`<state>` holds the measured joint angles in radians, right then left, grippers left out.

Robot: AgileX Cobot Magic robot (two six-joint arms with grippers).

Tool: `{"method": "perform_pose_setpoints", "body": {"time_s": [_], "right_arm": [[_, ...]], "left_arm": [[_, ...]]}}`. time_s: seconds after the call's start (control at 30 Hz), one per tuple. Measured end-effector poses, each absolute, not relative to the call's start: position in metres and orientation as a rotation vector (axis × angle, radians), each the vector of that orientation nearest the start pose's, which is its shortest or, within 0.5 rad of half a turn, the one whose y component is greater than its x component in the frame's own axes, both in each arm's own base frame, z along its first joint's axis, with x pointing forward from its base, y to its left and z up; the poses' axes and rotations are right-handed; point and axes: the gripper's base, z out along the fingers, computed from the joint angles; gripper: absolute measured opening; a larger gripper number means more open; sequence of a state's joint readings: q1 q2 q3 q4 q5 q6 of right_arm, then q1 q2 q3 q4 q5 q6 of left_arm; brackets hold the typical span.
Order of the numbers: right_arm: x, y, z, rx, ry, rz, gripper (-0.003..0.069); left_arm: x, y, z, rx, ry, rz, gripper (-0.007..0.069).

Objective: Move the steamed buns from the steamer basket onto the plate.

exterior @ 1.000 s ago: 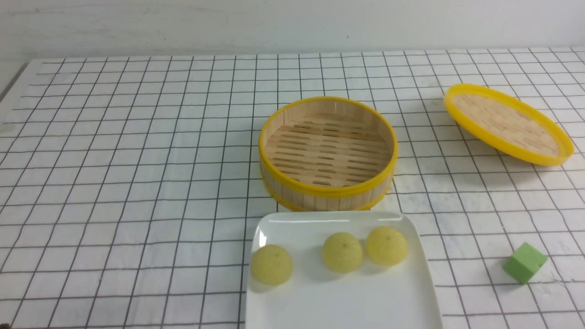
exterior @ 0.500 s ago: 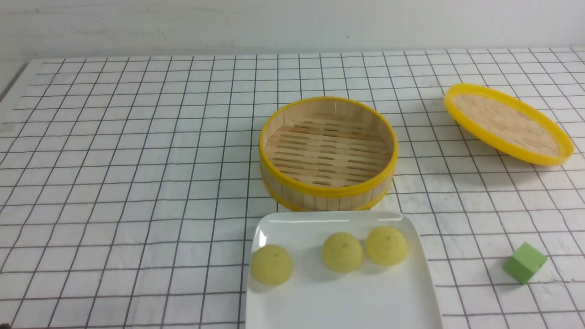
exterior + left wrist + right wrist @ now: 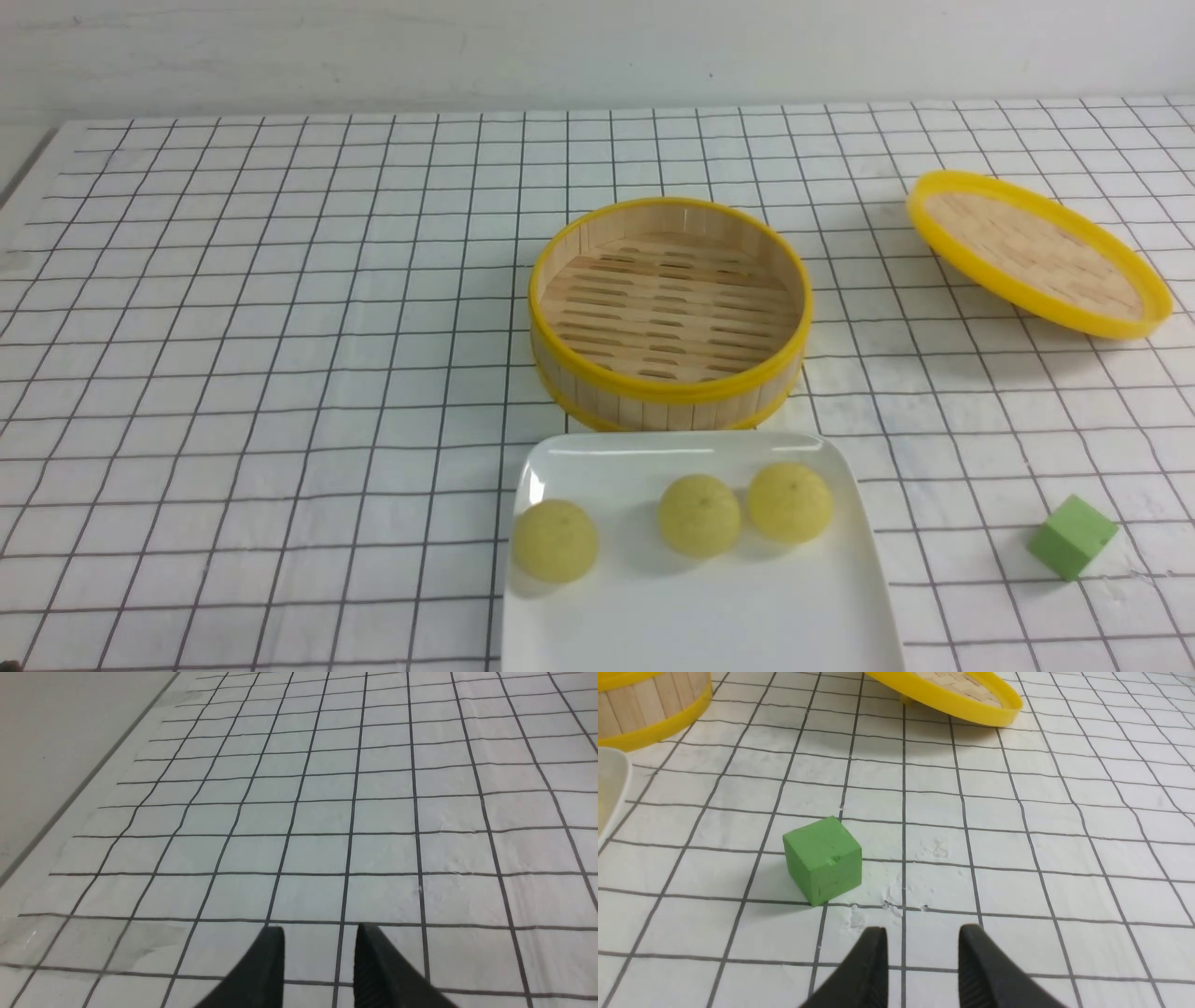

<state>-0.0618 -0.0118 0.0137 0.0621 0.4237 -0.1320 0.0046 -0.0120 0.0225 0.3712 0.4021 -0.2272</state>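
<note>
On the plate [image 3: 700, 616] all three steamed buns [image 3: 698, 515] rest unmoved, steamer basket [image 3: 669, 390] empty, both jaws parted narrowly, holding nothing: task looks done.

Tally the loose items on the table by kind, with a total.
Steamed buns: 3, all on the plate
Plate: 1
Steamer basket: 1, empty
Lid: 1
Green cube: 1
Total: 7

No readable text or labels anywhere.

Plain white wall [image 3: 597, 47] behind a white, black-gridded table [image 3: 233, 373]
</note>
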Motion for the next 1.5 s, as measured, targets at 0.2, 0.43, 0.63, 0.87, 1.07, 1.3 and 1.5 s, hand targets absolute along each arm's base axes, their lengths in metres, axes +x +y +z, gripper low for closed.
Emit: {"method": "perform_pose_setpoints", "body": {"time_s": [0.2,0.43,0.63,0.87,1.07,1.3,1.5], "right_arm": [[0.051,-0.001,0.171,-0.03,1.909,-0.069,0.024],[0.051,-0.001,0.171,-0.03,1.909,-0.069,0.024],[0.051,-0.001,0.171,-0.03,1.909,-0.069,0.024],[0.051,-0.001,0.171,-0.03,1.909,-0.069,0.024],[0.051,-0.001,0.171,-0.03,1.909,-0.069,0.024],[0.051,-0.001,0.171,-0.03,1.909,-0.069,0.024],[0.051,-0.001,0.171,-0.03,1.909,-0.069,0.024]], "left_arm": [[0.051,0.014,0.173,0.013,1.873,0.227,0.024],[0.051,0.015,0.173,0.033,1.875,0.264,0.024],[0.051,0.015,0.173,0.031,1.877,0.262,0.024],[0.051,0.013,0.171,-0.006,1.897,0.21,0.024],[0.051,0.011,0.172,-0.029,1.885,0.156,0.024],[0.054,0.006,0.177,-0.078,1.803,0.04,0.024],[0.055,0.004,0.179,-0.129,1.779,-0.037,0.024]]}}
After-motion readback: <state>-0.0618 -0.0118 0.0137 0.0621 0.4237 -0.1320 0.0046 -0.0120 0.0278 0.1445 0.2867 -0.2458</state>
